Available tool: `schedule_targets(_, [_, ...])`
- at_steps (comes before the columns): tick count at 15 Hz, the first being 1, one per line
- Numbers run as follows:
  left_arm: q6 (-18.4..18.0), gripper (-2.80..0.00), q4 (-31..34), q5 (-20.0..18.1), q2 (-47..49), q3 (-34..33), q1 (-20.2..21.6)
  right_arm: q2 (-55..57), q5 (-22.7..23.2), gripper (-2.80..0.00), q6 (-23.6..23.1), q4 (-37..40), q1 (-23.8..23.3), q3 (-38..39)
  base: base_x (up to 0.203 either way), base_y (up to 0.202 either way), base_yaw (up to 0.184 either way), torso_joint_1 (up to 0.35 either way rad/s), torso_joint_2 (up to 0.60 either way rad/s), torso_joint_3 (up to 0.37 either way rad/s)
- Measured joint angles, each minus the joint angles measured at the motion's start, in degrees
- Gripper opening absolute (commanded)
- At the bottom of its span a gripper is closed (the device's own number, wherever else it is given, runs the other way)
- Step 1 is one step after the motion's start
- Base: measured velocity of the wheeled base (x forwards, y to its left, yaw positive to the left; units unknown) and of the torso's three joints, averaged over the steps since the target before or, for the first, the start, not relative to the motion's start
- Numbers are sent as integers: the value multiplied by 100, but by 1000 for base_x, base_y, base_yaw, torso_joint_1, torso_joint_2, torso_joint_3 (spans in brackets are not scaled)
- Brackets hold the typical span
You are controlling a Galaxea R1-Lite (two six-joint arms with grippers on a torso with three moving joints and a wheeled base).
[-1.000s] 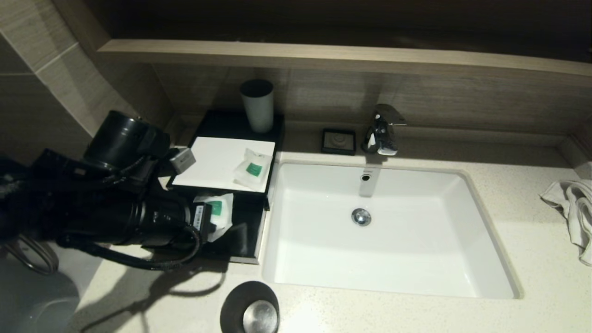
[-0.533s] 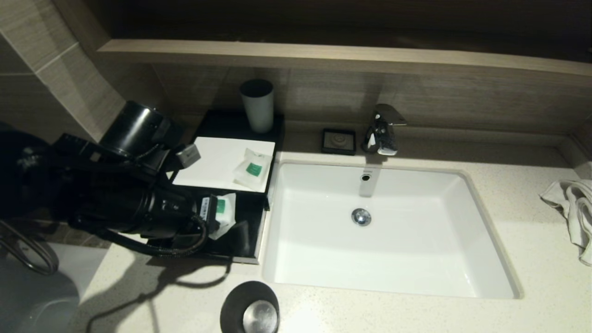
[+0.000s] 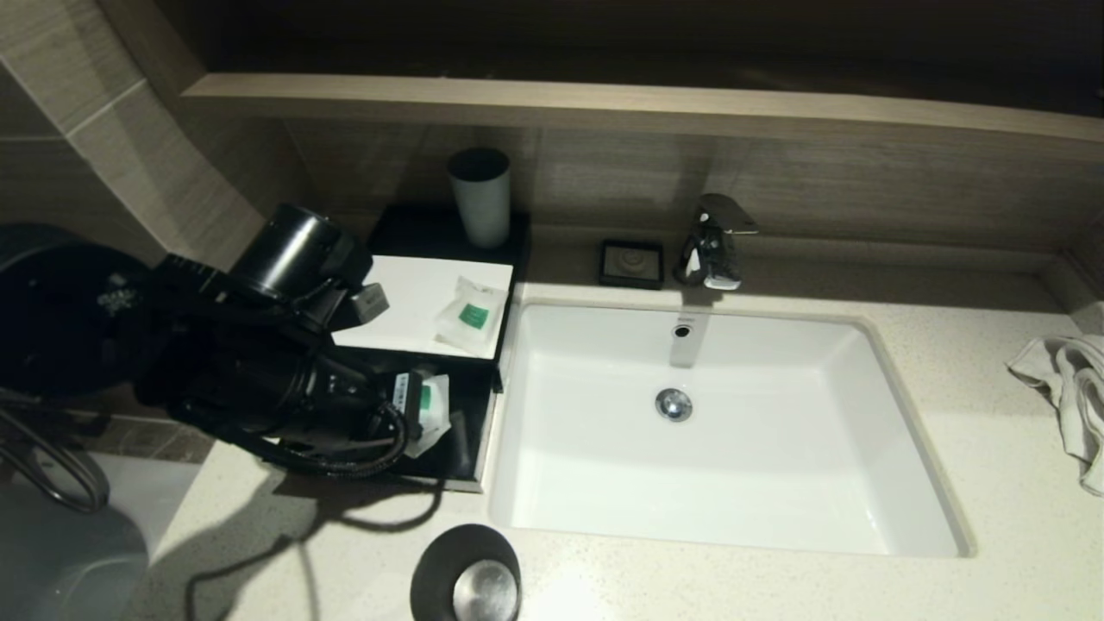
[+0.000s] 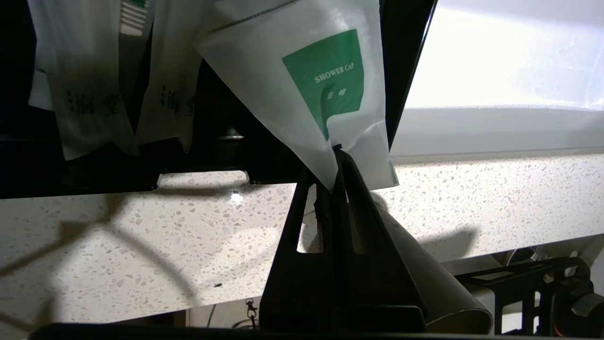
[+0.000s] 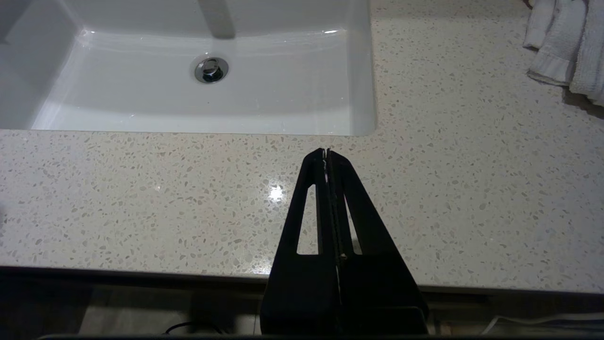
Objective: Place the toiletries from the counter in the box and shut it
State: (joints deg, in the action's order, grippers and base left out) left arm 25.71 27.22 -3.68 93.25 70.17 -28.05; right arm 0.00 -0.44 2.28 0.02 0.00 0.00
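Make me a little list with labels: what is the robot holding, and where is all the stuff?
left gripper: shut on shower cap sachet, over the open drawer
right gripper: shut, idle over the counter
in drawer: two long sachets
on box top: one small sachet
grey cup: behind the box
towel: far right

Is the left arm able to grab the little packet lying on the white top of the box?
Probably not yet: the left pincer is shut on the shower cap sachet over the open drawer. Nothing covers the small sachet on the box.
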Motion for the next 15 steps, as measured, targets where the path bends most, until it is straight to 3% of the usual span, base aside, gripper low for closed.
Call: schedule_targets(15, [634,-280,528,2,314,480,-94,0,-2,-280,0,-2,0,0,0,0,0,0,0,0])
